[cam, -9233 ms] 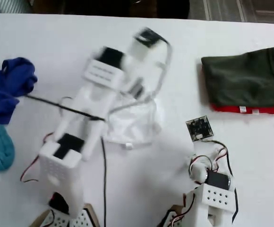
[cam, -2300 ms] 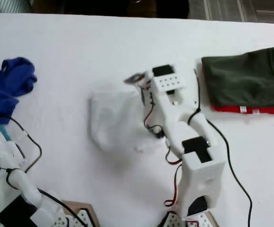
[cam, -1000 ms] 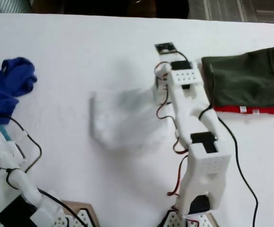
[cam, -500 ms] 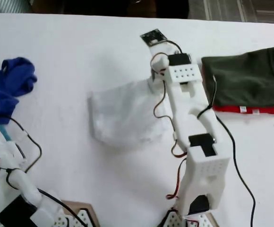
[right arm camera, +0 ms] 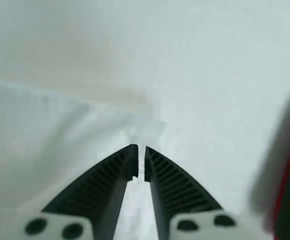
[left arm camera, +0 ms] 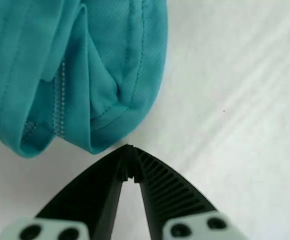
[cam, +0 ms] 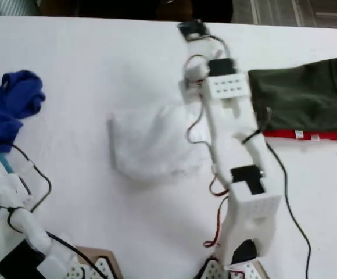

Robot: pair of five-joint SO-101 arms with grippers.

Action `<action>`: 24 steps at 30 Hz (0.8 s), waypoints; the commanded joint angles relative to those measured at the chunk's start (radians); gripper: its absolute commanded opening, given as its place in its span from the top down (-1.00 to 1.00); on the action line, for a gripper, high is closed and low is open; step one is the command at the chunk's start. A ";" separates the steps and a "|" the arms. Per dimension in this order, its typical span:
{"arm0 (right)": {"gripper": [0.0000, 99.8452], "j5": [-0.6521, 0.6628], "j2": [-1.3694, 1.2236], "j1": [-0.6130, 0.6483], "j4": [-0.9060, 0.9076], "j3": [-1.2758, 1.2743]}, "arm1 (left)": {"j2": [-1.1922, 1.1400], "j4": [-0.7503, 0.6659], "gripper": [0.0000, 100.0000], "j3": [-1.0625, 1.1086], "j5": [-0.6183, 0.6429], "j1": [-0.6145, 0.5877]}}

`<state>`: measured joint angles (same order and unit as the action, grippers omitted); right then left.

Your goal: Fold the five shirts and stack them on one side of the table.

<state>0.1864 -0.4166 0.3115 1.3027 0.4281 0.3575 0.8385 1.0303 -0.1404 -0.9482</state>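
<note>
The right gripper [right arm camera: 140, 164] hovers open just above a corner of the crumpled white cloth shirt [cam: 151, 142] at frame centre, apparently mid-fold; next it should lay that corner across.

Bright, diffuse light lies over the white table [cam: 70, 58], which glares so strongly that the white shirt [cam: 151, 145] barely separates from it, marked just by faint grey shading along its folds. The arm [cam: 253, 203] casts only a soft, pale shadow. Deeper shade sits in the creases of the teal shirt [left arm camera: 75, 75] and along the edge of the dark green shirt [cam: 299, 96].
</note>
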 commanded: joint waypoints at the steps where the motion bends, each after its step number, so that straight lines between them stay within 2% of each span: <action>1: 0.96 -0.031 -0.019 0.082 -0.050 0.037 | 0.035 -0.011 0.95 -0.002 0.011 -0.006; 4: 0.96 -0.031 -0.113 0.088 -0.045 0.037 | 0.035 -0.011 0.95 -0.002 0.011 -0.006; 9: 0.96 -0.031 -0.228 0.030 0.091 0.037 | 0.035 -0.011 0.95 -0.002 0.011 -0.006; 12: 0.96 -0.026 -0.251 -0.015 0.108 0.049 | 0.035 -0.011 0.95 -0.002 0.011 -0.006; 19: 0.96 0.075 -0.093 -0.004 0.147 0.189 | 0.035 -0.011 0.95 -0.002 0.011 -0.006; 24: 0.96 0.075 0.019 -0.008 0.341 0.158 | 0.035 -0.011 0.95 -0.002 0.011 -0.006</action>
<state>0.2555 -0.5071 0.3053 1.5359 0.5800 0.3575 0.8385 1.0303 -0.1404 -0.9482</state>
